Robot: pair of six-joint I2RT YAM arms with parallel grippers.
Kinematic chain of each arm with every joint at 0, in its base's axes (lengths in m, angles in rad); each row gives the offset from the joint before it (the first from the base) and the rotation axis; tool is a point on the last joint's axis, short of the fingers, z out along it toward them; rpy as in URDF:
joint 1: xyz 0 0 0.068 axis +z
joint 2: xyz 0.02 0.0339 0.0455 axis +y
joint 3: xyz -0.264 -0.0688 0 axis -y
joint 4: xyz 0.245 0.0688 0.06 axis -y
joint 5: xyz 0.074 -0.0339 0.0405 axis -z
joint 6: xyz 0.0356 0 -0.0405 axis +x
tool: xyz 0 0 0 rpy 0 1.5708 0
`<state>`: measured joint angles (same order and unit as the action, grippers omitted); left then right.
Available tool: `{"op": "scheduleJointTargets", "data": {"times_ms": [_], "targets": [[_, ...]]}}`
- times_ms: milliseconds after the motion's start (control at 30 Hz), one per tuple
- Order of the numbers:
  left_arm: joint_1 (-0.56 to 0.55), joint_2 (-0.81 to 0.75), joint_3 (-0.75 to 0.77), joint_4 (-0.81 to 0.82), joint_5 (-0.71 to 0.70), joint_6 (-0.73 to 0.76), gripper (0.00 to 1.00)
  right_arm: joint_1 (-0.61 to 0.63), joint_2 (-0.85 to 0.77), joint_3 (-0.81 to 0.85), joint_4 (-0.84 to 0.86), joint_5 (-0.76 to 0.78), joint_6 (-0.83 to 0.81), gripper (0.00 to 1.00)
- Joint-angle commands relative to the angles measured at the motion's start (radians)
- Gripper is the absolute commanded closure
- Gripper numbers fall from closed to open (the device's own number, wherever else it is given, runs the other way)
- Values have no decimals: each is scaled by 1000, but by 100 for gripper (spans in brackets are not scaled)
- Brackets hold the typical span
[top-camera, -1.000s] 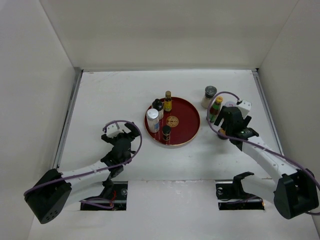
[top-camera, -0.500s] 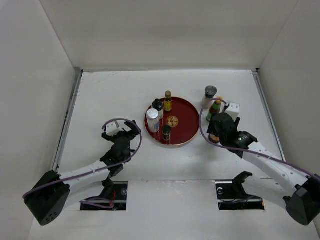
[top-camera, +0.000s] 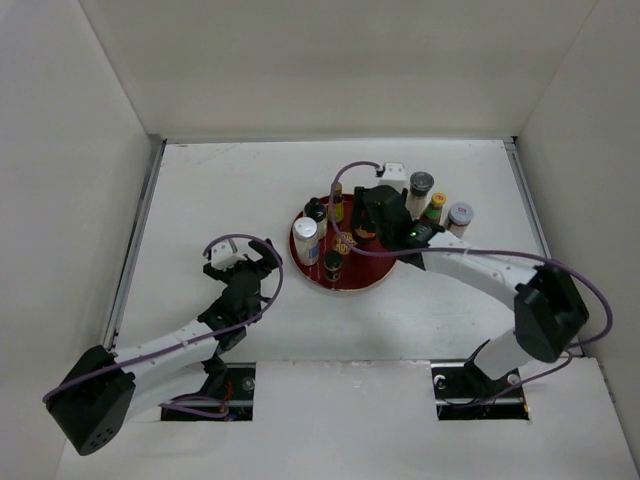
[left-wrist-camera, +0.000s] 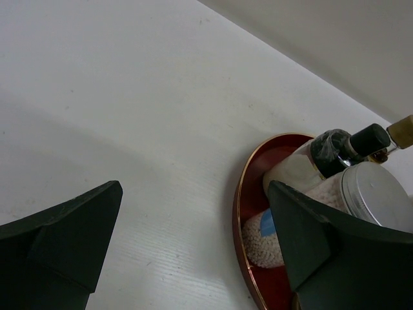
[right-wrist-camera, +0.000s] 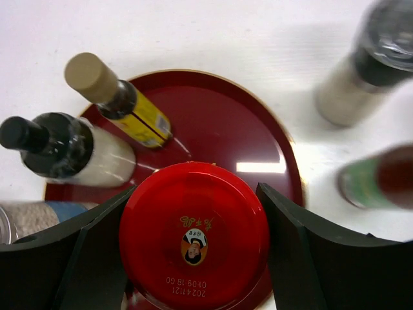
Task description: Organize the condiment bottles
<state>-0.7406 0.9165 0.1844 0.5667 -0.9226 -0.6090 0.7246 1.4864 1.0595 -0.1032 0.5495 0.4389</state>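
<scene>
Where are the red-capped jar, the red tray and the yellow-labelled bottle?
red-capped jar (right-wrist-camera: pixel 193 244): right wrist view, middle of its lid.
red tray (right-wrist-camera: pixel 239 126): right wrist view, bare floor.
yellow-labelled bottle (right-wrist-camera: pixel 147 121): right wrist view, its label.

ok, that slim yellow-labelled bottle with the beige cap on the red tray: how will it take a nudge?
Probably tippy: the slim yellow-labelled bottle with the beige cap stands tall and narrow on the round red tray. Looks rigid and glossy, so a grip might slip. If it falls it would likely hit the black-capped white bottle close beside it.
</scene>
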Motion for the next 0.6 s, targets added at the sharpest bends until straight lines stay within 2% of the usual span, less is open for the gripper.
{"op": "scheduleJointTargets", "data": {"times_ms": [0,233,333,467,567], "targets": [[1,-11,29,13,14,-18,0,8,52,121,240,-37,-34,52],[2,38,44,10,27,-18,0,8,238,224,270,-77,-29,51],[2,70,56,9,24,-18,0,20,273,244,270,-71,-31,46],[-3,67,55,15,27,-17,0,26,253,217,257,-39,-22,17],[2,73,56,12,18,-17,0,28,180,188,234,-25,-17,8]]}}
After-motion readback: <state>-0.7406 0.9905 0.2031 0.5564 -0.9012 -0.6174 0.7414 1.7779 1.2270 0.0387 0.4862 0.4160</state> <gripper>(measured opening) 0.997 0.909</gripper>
